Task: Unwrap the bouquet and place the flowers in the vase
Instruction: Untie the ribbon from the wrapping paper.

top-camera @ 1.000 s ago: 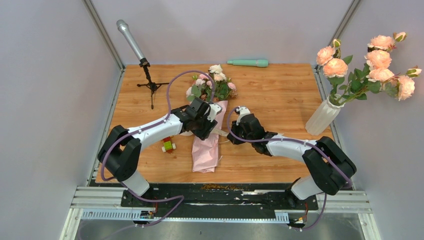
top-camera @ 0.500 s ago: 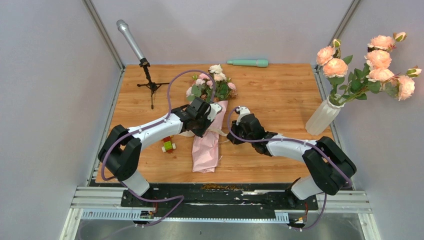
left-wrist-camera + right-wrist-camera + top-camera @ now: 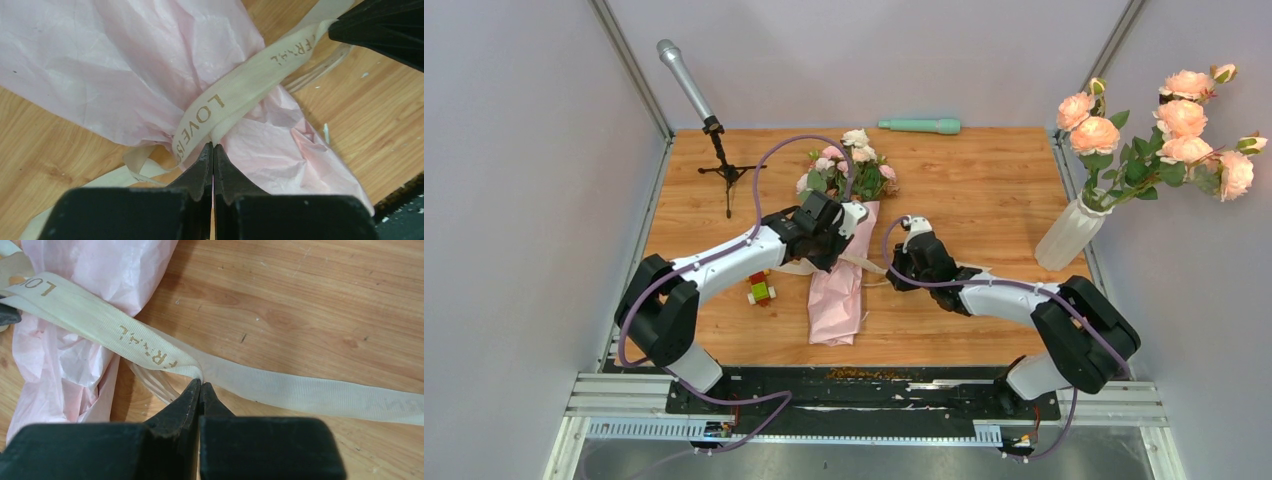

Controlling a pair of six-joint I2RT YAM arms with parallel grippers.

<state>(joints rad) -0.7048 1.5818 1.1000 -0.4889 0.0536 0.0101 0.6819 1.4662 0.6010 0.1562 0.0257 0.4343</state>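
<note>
The bouquet (image 3: 848,172) lies mid-table, small roses at the far end, pink crinkled paper (image 3: 836,295) trailing toward me. A cream ribbon (image 3: 235,92) printed with letters binds the paper's waist. My left gripper (image 3: 213,146) is shut, pinching that ribbon over the pink paper; from above the left gripper (image 3: 836,254) sits over the wrap. My right gripper (image 3: 201,382) is shut on the ribbon (image 3: 150,347) just right of the bundle, and the right gripper (image 3: 892,268) shows beside the paper. The ribbed white vase (image 3: 1067,234) stands at the right edge.
Large peach roses (image 3: 1181,130) on leafy branches fill the vase. A mint-green cylinder (image 3: 921,125) lies at the back edge. A microphone on a small stand (image 3: 716,140) is at back left. A small coloured block (image 3: 761,290) sits left of the paper.
My left gripper has closed from open onto the ribbon. The right gripper, still shut on the ribbon, has edged slightly right.
</note>
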